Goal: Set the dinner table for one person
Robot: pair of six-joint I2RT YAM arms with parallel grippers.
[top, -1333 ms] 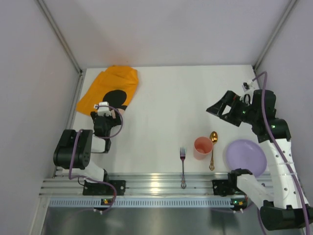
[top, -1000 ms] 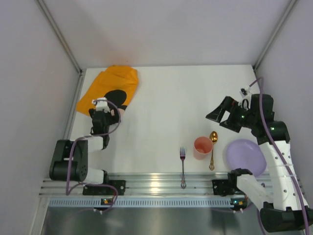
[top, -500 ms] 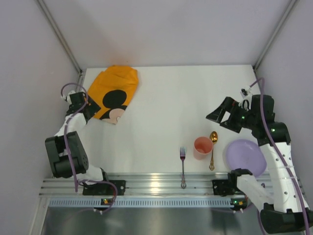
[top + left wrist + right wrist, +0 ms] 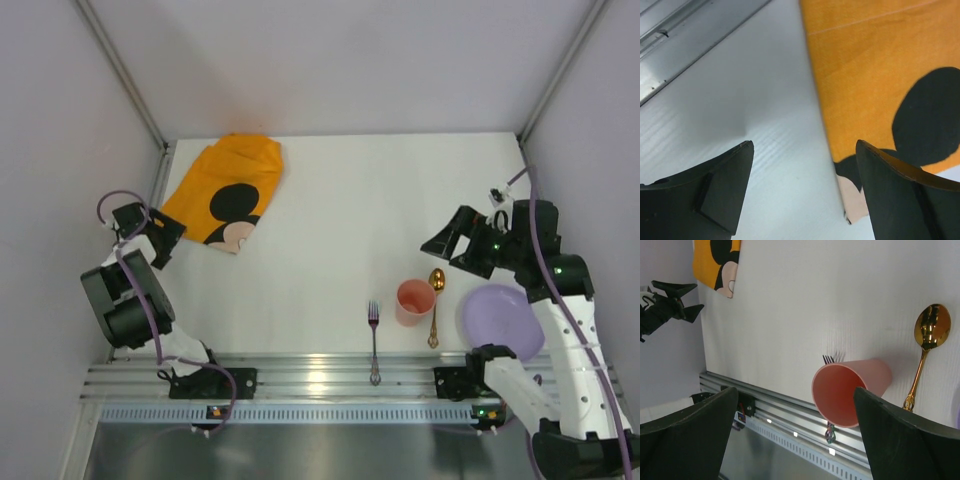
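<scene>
While judging the table (image 4: 340,200), expect something rigid, heavy and fixed: nothing to grasp, only a surface for laying things on. Probably a little slick, so best to set pieces down rather than drop them. Fills the middle of the overhead view, from the back wall down to the metal rail (image 4: 310,375) at the bottom. Looks plain, matte, white and rectangular, with faint fine ribbing in the wrist views.

Next in size, at upper left: orange placemat (image 4: 215,180) with a black mouse print, lying askew on the table. Likely soft and limp; best pinched at an edge or corner.

At lower right: lilac plate (image 4: 500,320), flat on the table, partly hidden by the right arm.

At the far left edge, just beside the placemat's lower corner: left gripper (image 4: 158,238), jaws parted, holding nothing. At right, above the plate: right gripper (image 4: 442,248), jaws spread wide, also empty.

Left of the plate: pink cup (image 4: 415,300), upright, probably light plastic.

Left of the cup: dark fork (image 4: 374,335), tines pointing up the frame, handle reaching onto the rail.

Between cup and plate, just beside the cup: gold spoon (image 4: 435,300), bowl uppermost in the frame.
</scene>
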